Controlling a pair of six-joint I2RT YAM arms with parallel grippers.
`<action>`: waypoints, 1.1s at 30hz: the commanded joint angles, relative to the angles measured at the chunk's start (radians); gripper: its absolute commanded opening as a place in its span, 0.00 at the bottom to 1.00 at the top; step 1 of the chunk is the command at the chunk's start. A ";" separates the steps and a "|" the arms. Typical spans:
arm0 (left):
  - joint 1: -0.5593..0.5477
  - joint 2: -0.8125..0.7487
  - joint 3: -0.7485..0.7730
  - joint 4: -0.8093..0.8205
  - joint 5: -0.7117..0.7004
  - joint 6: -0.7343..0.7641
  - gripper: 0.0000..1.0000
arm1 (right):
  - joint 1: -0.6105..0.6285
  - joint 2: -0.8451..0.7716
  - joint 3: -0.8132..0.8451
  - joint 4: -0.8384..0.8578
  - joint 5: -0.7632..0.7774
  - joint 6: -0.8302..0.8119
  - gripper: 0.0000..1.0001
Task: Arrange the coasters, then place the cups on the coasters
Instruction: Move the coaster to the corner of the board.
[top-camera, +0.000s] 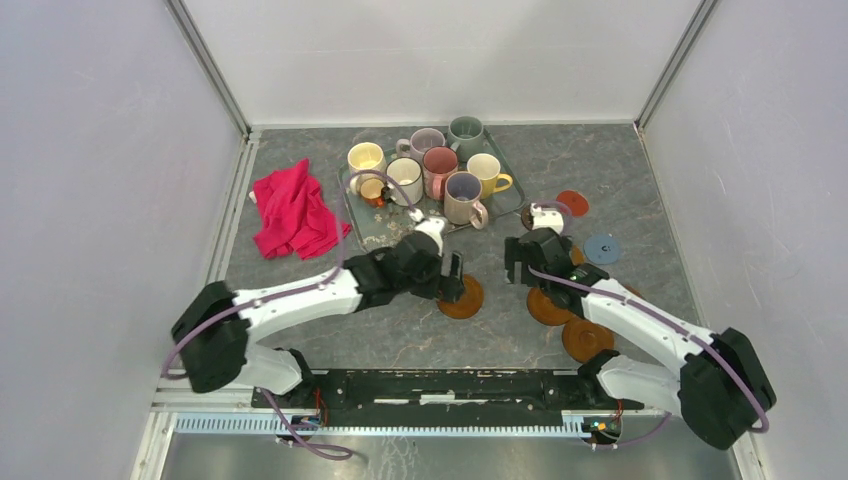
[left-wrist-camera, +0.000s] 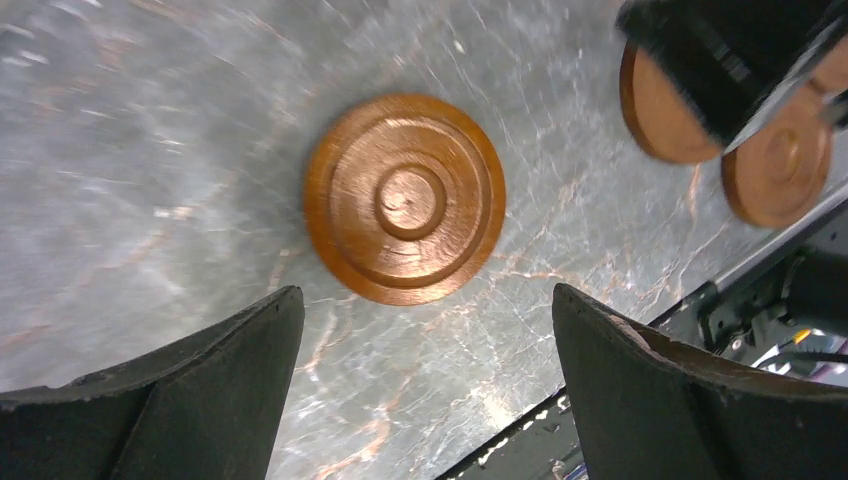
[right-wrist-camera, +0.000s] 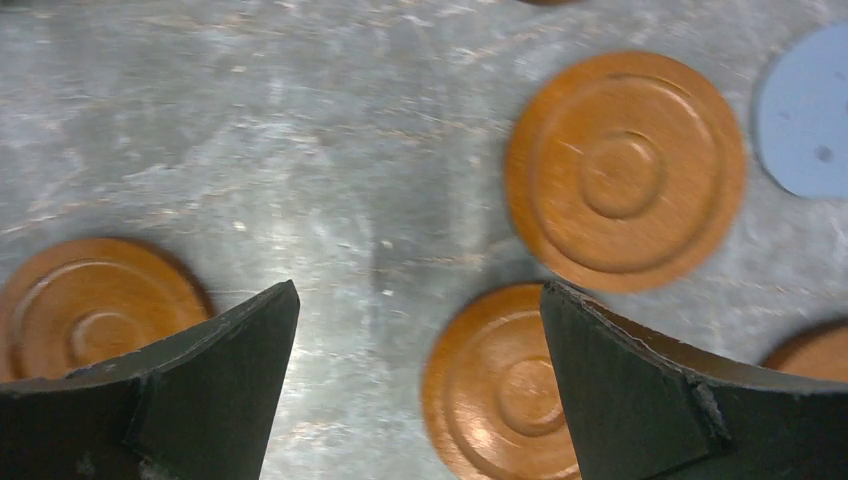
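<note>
Several cups (top-camera: 439, 168) stand together on a floral tray (top-camera: 385, 228) at the back. My left gripper (top-camera: 452, 278) hangs open over an orange-brown coaster (top-camera: 466, 300). In the left wrist view that coaster (left-wrist-camera: 405, 198) lies flat on the table just beyond the open gripper (left-wrist-camera: 425, 293), with nothing between the fingers. My right gripper (top-camera: 522, 262) is open too, above bare table among other orange coasters (top-camera: 548, 305). The right wrist view shows the gripper (right-wrist-camera: 419, 287) empty, one coaster (right-wrist-camera: 500, 385) partly under its right finger and another (right-wrist-camera: 625, 170) farther off.
A red coaster (top-camera: 572, 203) and a grey-blue coaster (top-camera: 602, 249) lie at the right, with one more orange coaster (top-camera: 587, 340) near the right arm. A red cloth (top-camera: 293, 212) is crumpled left of the tray. The two grippers are close together at mid-table.
</note>
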 joint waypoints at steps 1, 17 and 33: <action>-0.067 0.141 0.046 0.140 0.053 -0.094 1.00 | -0.046 -0.083 -0.042 -0.070 0.075 -0.012 0.98; -0.108 0.412 0.146 0.241 0.116 -0.124 1.00 | -0.116 -0.187 -0.102 -0.225 0.226 0.060 0.98; -0.036 0.347 -0.007 0.197 -0.027 -0.168 1.00 | -0.168 -0.164 -0.222 -0.150 0.167 0.099 0.98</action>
